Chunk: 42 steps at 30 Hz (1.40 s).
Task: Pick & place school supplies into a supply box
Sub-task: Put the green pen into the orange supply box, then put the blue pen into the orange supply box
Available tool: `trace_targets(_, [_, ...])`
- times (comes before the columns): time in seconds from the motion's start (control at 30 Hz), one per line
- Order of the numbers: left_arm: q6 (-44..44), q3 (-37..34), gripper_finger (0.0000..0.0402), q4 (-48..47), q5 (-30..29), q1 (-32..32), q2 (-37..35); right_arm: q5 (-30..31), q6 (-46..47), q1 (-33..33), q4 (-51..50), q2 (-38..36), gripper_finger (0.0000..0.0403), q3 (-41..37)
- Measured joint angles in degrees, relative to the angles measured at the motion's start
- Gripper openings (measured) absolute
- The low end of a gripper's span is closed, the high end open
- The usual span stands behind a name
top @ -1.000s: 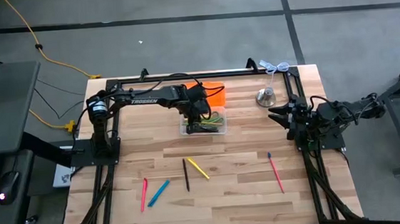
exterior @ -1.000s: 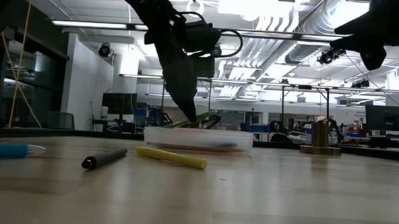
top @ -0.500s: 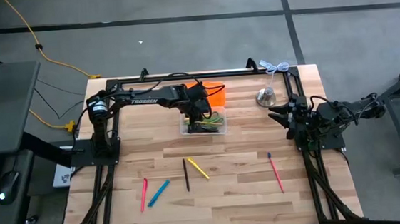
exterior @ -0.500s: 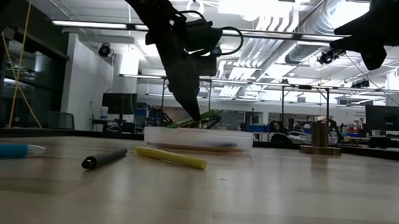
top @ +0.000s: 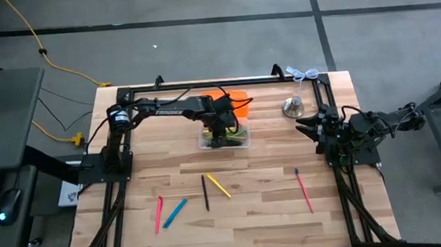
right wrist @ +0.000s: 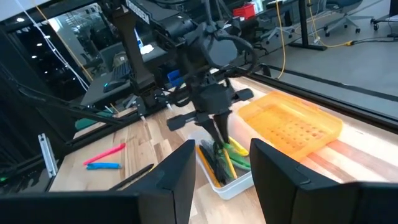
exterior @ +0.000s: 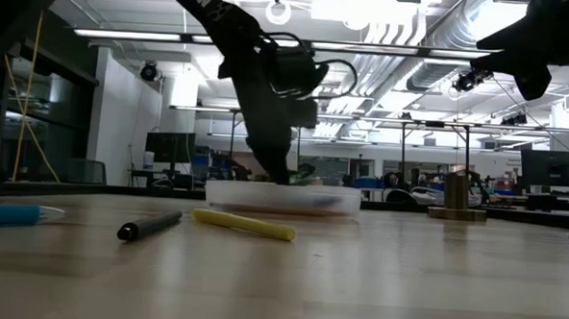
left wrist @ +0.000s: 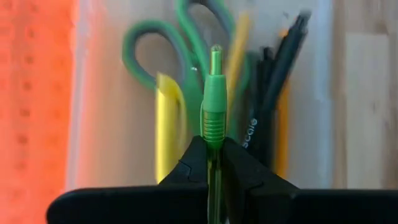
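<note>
Holding a green pen [left wrist: 213, 99], ribbed plastic barrel with a tapered tip, left gripper [top: 223, 131] has its jaws pinched on it, down over the supply box [top: 242, 143]. Box: clear, thin-walled plastic rectangle, toward the table's far edge, middle. Inside: green-handled scissors [left wrist: 163, 46], yellow marker [left wrist: 169, 124], black pens [left wrist: 273, 74]. Orange perforated piece [right wrist: 292, 123] just beside the box. Right gripper [top: 309, 127] waits near the table's right edge, jaws spread.

High view looks straight down on the supply box [top: 225, 137]; low view faces it level; both wrist views share it.
</note>
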Motion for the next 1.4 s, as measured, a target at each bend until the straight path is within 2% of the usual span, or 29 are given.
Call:
trace_targets(0.37, [0.1, 1.0, 0.005, -0.8, -0.1, 0.0, 0.1, -0.3, 0.0, 0.0, 0.1, -0.1, 0.0129, 0.0])
trace_targets(0.73, [0.2, 1.0, 0.0132, -1.4, -0.3, 0.0, 0.1, -0.2, 0.0, 0.0, 0.2, -0.1, 0.0129, 0.0])
trace_targets(0.97, [0.2, 1.1, 0.0157, -1.8, -0.4, 0.1, 0.1, -0.2, 0.0, 0.0, 0.7, -0.1, 0.0129, 0.0])
trace_targets(1.17, [1.6, 7.0, 0.0163, -9.3, -3.2, 0.1, 0.0, 0.8, 0.0, 0.0, 0.2, -0.1, 0.0129, 0.0])
trace_targets(1.4, [1.7, 17.2, 0.0161, -20.5, -3.8, 0.1, 0.0, 2.0, 0.7, 0.0, -0.3, -0.1, 0.0129, 0.0])
